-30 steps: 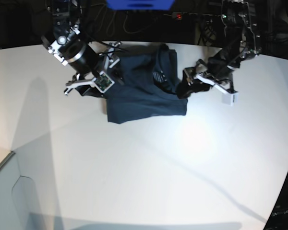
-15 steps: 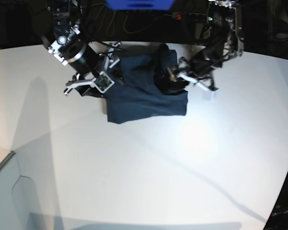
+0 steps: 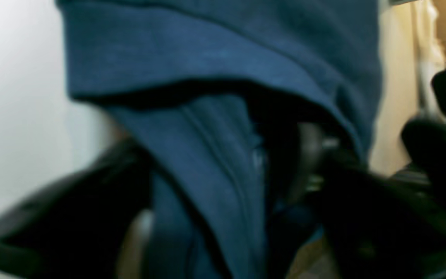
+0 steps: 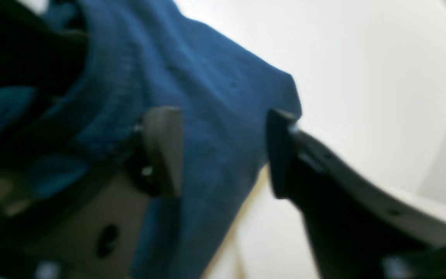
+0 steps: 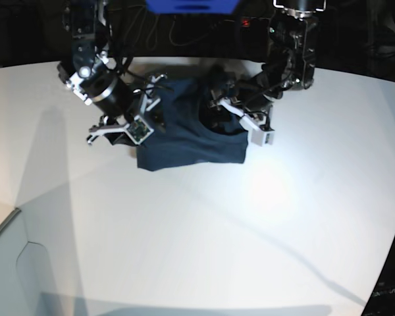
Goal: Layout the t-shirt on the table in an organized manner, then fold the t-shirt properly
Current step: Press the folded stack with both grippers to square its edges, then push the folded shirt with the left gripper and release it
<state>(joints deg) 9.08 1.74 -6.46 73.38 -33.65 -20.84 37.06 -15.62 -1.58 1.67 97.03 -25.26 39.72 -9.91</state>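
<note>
The right gripper [image 4: 219,151] has its jaws apart with a fold of the shirt [image 5: 191,135] running between them; whether they pinch it I cannot tell. The left gripper [image 3: 223,201] has cloth draped between its blurred fingers [image 3: 72,217], grip unclear. The shirt lies bunched at the table's [image 5: 197,243] far edge, with one gripper on either side of it.

Both wrist views are blurred. In the left wrist view the t-shirt [image 3: 215,128] fills the middle of the frame and runs past the top and bottom edges, between the blurred left gripper [image 3: 223,201] tips. In the base view the t-shirt's [image 5: 191,135] edges beneath both arms are hidden.
</note>
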